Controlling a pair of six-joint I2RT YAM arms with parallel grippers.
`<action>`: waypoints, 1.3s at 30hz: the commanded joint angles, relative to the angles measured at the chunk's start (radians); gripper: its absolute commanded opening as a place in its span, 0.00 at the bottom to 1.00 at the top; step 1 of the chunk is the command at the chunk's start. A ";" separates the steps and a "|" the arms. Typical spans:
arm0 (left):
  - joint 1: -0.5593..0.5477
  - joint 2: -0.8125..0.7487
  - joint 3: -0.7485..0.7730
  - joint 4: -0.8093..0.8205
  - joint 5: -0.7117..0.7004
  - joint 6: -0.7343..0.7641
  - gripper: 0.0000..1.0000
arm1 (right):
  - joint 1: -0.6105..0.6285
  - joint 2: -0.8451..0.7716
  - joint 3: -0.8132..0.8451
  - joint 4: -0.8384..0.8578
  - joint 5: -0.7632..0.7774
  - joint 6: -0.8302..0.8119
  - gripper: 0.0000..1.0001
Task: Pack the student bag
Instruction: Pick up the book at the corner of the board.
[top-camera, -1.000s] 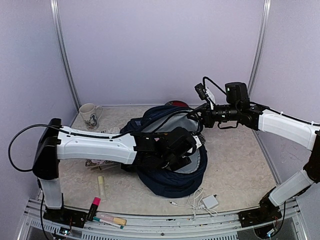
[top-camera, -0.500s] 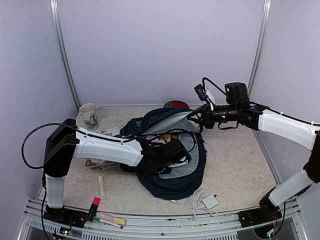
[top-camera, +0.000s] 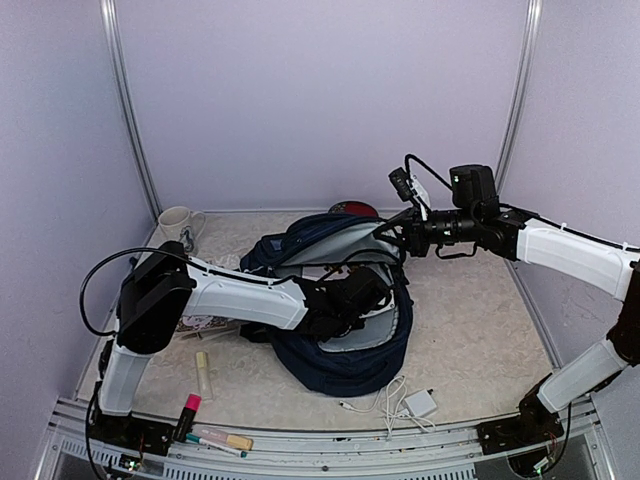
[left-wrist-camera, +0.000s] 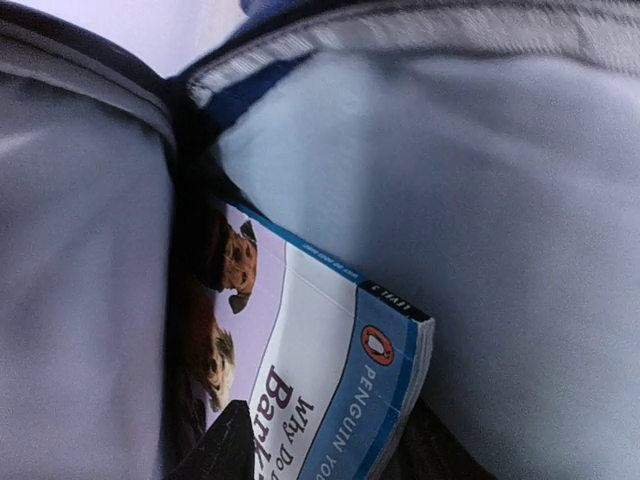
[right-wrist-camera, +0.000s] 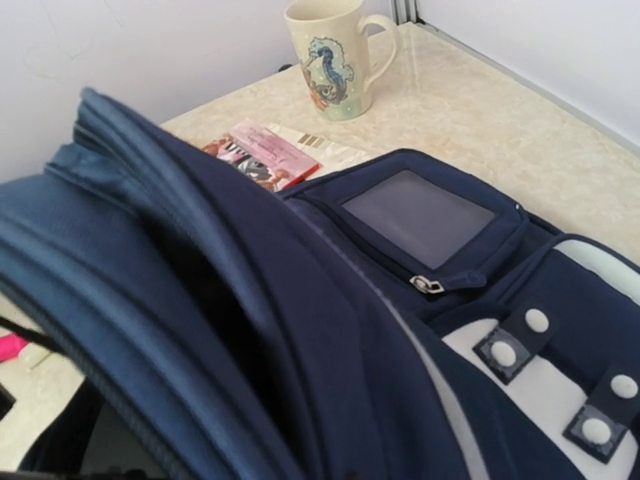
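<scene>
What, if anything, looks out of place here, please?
A pink highlighter and pens lie at the near-left edge by the left arm's base, seemingly off the tabletop; the white charger cable sprawls loose beside the student bag.

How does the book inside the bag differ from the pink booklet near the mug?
The book has a blue-edged cover showing dogs; the booklet is pink. The book stands tilted inside the student bag, near the open left gripper; the booklet lies flat on the table. Both are printed matter.
</scene>
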 joint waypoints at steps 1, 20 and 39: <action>0.020 0.007 0.074 0.114 -0.078 -0.047 0.52 | 0.016 -0.038 0.043 0.089 -0.053 0.033 0.00; -0.069 -0.716 -0.309 -0.163 0.110 -0.638 0.95 | 0.016 -0.042 0.032 0.066 0.055 -0.016 0.00; 0.381 -0.764 -0.582 -0.670 0.234 -1.265 0.85 | 0.015 -0.014 0.033 0.059 0.027 -0.047 0.00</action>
